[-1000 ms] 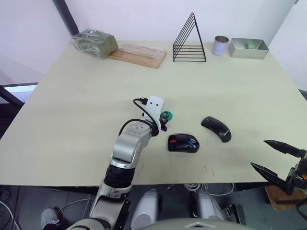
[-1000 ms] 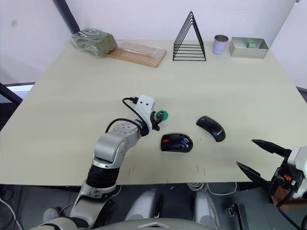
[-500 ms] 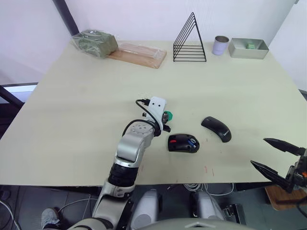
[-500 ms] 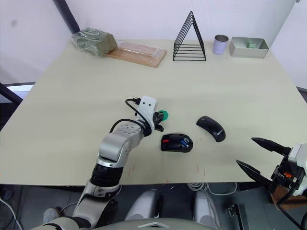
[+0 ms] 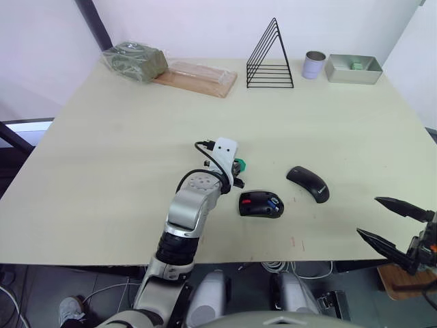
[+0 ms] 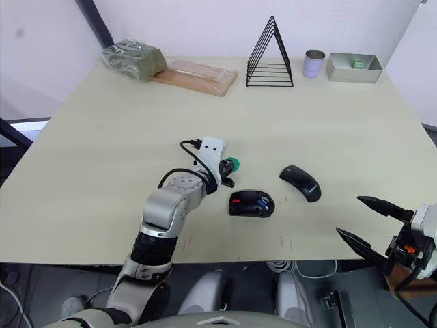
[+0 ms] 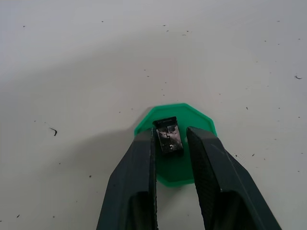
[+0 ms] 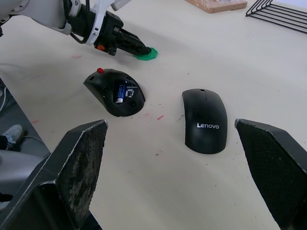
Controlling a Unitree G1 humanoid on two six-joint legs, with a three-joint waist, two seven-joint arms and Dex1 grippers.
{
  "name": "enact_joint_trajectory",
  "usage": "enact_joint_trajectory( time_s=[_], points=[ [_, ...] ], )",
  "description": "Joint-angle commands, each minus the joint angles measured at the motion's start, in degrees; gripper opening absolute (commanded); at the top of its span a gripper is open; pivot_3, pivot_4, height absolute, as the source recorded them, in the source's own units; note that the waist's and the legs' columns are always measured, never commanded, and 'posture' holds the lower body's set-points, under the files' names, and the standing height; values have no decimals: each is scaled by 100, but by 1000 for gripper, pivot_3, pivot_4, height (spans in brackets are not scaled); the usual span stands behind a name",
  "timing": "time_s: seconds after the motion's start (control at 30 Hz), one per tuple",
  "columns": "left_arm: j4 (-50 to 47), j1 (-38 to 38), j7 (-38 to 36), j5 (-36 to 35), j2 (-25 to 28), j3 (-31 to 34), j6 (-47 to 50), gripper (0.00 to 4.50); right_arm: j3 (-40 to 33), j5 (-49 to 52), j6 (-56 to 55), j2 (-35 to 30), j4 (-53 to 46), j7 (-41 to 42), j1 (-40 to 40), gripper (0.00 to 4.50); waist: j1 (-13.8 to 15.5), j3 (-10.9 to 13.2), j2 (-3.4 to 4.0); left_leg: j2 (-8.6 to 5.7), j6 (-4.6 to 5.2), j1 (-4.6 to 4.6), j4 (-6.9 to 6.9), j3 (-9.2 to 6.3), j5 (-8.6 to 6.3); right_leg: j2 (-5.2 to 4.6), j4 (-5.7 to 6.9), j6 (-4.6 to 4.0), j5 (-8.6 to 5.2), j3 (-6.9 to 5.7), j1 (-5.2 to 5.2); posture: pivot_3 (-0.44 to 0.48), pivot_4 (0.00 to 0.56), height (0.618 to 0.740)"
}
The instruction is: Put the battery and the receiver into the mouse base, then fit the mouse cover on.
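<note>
- battery (image 8: pixel 121 91) already sitting inside the mouse base (image 8: pixel 115 91), blue cylinder lying in its compartment at the opposite end from the red part; that step looking done.
- receiver (image 7: pixel 168 136) not yet in the base, resting on the green disc (image 7: pixel 175 143) on the table (image 5: pixel 102 137), just beside the mouse base on its far left side.
- mouse cover (image 8: pixel 205 120) lying apart on the table to the right of the base, logo up, untouched; fitting it being the last step left.
- left gripper (image 7: pixel 169 143) reaching down over the green disc, black fingers (image 7: pixel 141 158) narrowed to either side of the receiver, touching or nearly touching its flanks; judging it as closing for the pick, firm grip not confirmable.
- right gripper (image 5: pixel 396 225) hovering spread wide near the table's front right edge, holding nothing, well apart from the cover.
</note>
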Motion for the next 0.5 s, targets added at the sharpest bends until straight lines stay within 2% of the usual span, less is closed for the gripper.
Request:
enact_joint_trajectory(
  time_s=[0.03,0.5],
  points=[
    [-201,-85,48,31,-32,82,60,1139,-194,91,-15,-56,-159,-17,2,4500,0,0,0,0,0,0,0,0,0,0,0,0,0,0,0,0,150,740],
    [-176,-56,29,28,-5,67,80,1139,-165,107,13,-63,-164,-65,-23,4500,0,0,0,0,0,0,0,0,0,0,0,0,0,0,0,0,150,740]
  ],
)
